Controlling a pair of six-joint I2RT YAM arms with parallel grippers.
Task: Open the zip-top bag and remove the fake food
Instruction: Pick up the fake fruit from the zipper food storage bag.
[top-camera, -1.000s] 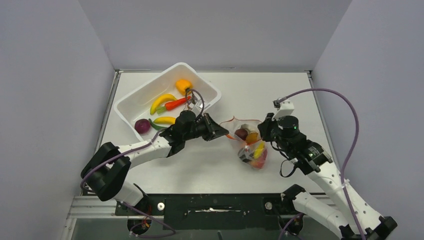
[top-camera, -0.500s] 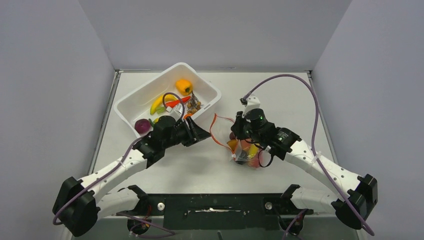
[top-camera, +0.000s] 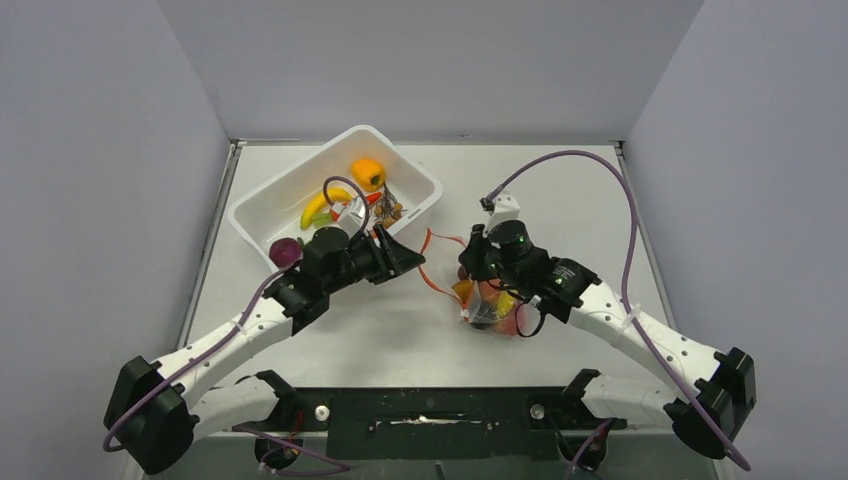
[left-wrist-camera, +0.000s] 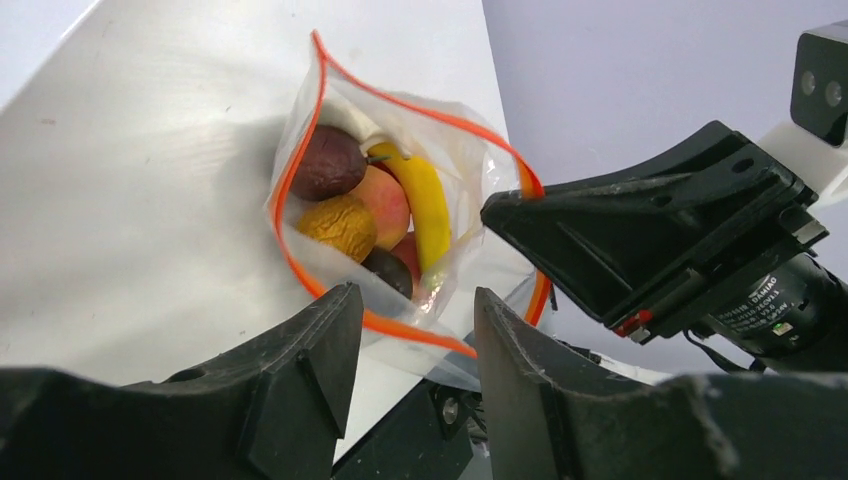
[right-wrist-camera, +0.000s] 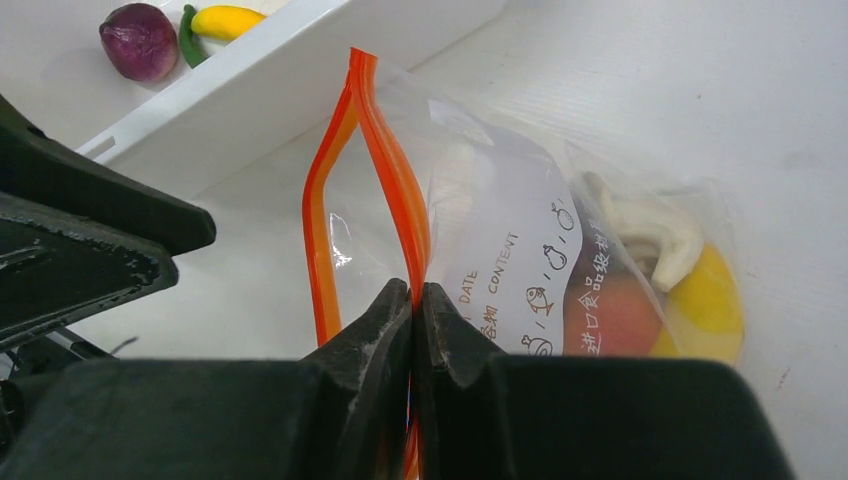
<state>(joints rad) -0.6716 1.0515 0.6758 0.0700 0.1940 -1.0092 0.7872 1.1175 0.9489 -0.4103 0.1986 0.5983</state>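
A pale grey table (top-camera: 560, 190), closed in on three sides by plain grey walls, is seen from above. The right gripper (right-wrist-camera: 413, 300) is pressed fully closed on the red-orange zip strip along one lip of the zip-top bag (right-wrist-camera: 500, 230), and that lip is lifted clear of the table. The left gripper (left-wrist-camera: 410, 322) is parted about halfway and nothing is gripped in it. The bag's opposite lip is seen just beyond its fingertips (whether it is touched cannot be told).

The mouth of the bag gapes between the two grippers and is turned toward the left one, while the body of the bag lies away toward the right arm. The fake food (left-wrist-camera: 385, 200) is packed just inside the opening: a dark plum (left-wrist-camera: 328, 162), a banana (left-wrist-camera: 425, 205) and a brown kiwi (left-wrist-camera: 340, 225) can be made out.

The left gripper is judged the nearer free one, so a reach straight ahead into the mouth would be called for. Behind the left arm a white tub (top-camera: 412, 178) holding more toy produce is set.
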